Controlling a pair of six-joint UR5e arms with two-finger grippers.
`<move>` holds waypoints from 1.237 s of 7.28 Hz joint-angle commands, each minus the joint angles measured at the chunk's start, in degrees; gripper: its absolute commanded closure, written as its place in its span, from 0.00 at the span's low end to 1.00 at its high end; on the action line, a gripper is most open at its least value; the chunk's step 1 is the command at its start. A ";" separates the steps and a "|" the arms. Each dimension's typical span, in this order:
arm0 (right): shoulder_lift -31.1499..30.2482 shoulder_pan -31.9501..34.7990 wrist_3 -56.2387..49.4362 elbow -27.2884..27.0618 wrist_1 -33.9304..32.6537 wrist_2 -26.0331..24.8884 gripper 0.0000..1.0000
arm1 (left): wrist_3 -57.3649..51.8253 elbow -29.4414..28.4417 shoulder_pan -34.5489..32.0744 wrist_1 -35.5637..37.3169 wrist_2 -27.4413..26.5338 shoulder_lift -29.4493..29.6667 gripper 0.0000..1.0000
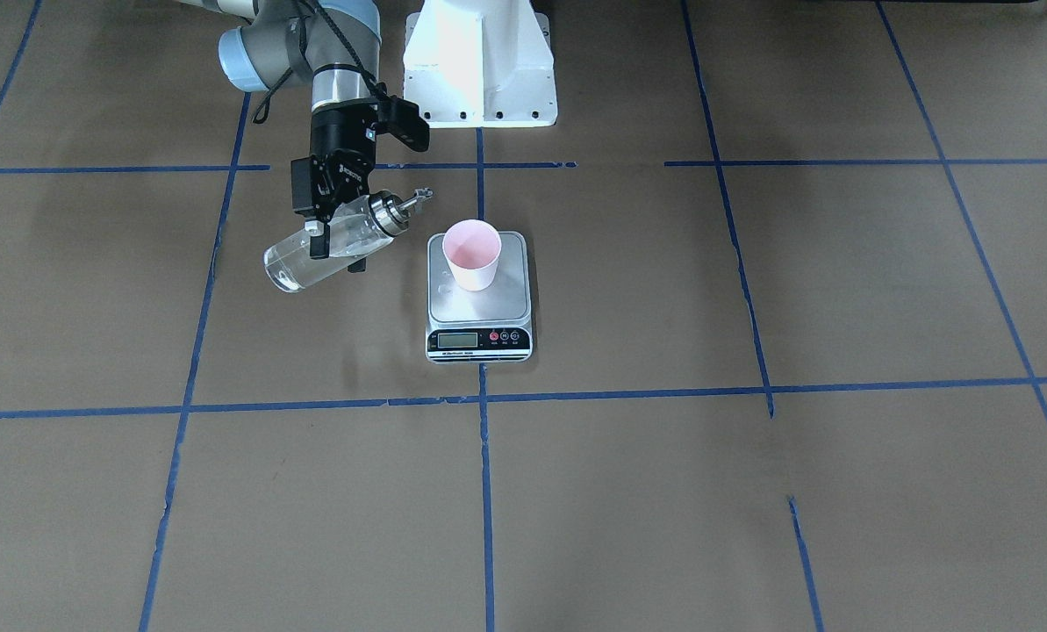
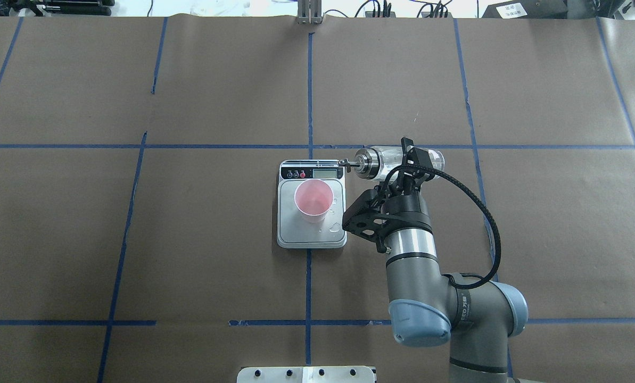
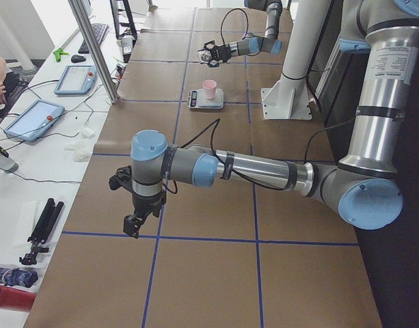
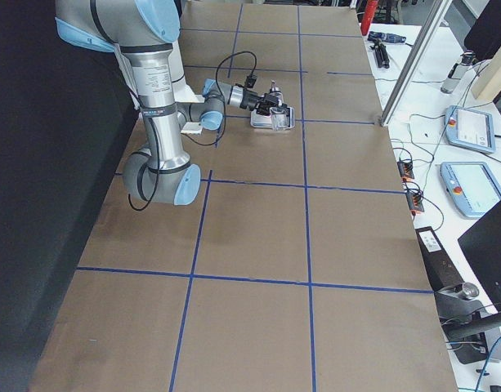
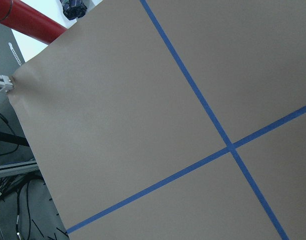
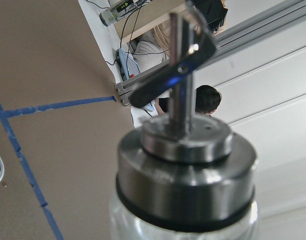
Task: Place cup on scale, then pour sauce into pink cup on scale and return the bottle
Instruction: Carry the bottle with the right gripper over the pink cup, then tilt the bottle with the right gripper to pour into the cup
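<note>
The pink cup (image 1: 472, 253) stands upright on the silver platform of the scale (image 1: 479, 307), also in the overhead view: cup (image 2: 313, 199), scale (image 2: 312, 236). My right gripper (image 1: 337, 250) is shut on the clear glass bottle (image 1: 290, 265), held in the air and tilted almost flat beside the scale, apart from the cup. Its metal spout (image 2: 345, 164) points toward the scale's display end. Clear liquid lies in the bottle's low end. The right wrist view shows the collar (image 6: 187, 185) close up. My left gripper (image 3: 134, 222) hangs far away over bare table; it is open.
A few clear droplets (image 2: 336, 226) lie on the scale platform beside the cup. The white robot base (image 1: 479, 61) stands behind the scale. Blue tape lines cross the brown table paper. Tablets (image 3: 31, 119) and cables lie beyond the table's far edge.
</note>
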State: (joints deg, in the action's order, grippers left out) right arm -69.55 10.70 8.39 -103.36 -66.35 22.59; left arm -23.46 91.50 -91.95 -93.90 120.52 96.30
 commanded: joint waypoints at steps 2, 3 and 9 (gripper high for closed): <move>1.33 -1.21 -5.89 2.28 -0.44 -2.81 1.00 | -0.19 -3.96 -0.07 -2.70 -0.37 -0.59 0.00; 2.04 -1.21 -7.84 3.24 -0.44 -3.77 1.00 | -0.53 -4.31 -0.07 -2.61 -0.28 -0.67 0.00; 3.01 0.90 -17.53 6.05 -2.73 -5.80 1.00 | -0.19 -5.02 -0.16 -2.70 -0.37 -0.50 0.00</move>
State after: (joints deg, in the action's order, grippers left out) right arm -66.90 11.56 -8.64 -98.66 -68.75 17.49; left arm -23.81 86.53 -92.04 -96.59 120.20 95.73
